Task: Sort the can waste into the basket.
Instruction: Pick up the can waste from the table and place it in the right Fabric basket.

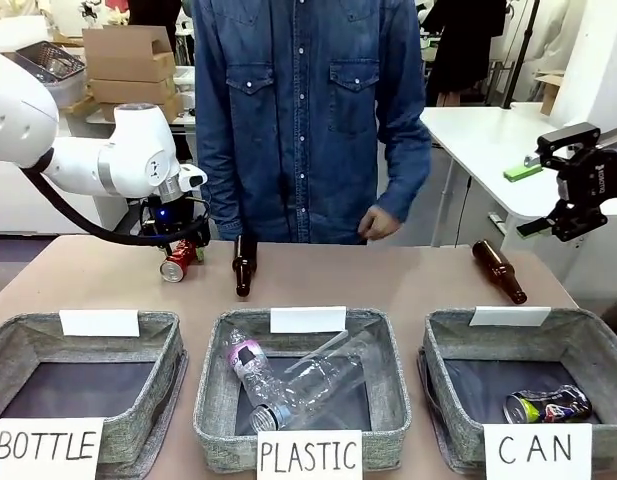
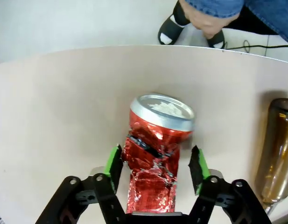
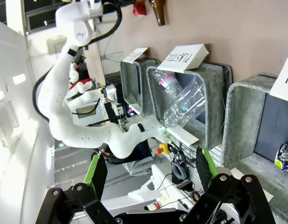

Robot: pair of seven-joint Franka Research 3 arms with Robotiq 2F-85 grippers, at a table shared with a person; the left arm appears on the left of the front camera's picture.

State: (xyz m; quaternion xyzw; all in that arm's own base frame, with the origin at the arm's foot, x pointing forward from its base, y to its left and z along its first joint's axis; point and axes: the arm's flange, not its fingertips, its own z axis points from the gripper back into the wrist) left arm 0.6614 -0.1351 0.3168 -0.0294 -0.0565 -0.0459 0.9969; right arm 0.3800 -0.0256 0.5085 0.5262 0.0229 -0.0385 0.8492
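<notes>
A crushed red can (image 1: 178, 262) lies on its side at the far left of the table, and in the left wrist view this red can (image 2: 158, 140) sits between my left gripper's fingers. The left gripper (image 2: 155, 165) (image 1: 178, 250) has narrowed around it: one green pad (image 2: 116, 162) touches the can, while the other pad (image 2: 196, 169) stands a sliver off. A dark blue can (image 1: 548, 405) (image 3: 286, 156) lies in the grey basket signed "CAN" (image 1: 448, 330) (image 3: 246, 116) at front right. My right gripper (image 1: 543, 230) (image 3: 151, 170) hangs open and empty high at the right.
One brown bottle (image 1: 243, 265) (image 2: 277, 149) lies close to the right of the red can, and another brown bottle (image 1: 500, 270) lies behind the CAN basket. The "PLASTIC" basket (image 1: 213, 400) holds clear bottles, and the "BOTTLE" basket (image 1: 168, 370) is at front left. A person's hand (image 1: 383, 222) hangs at the far edge.
</notes>
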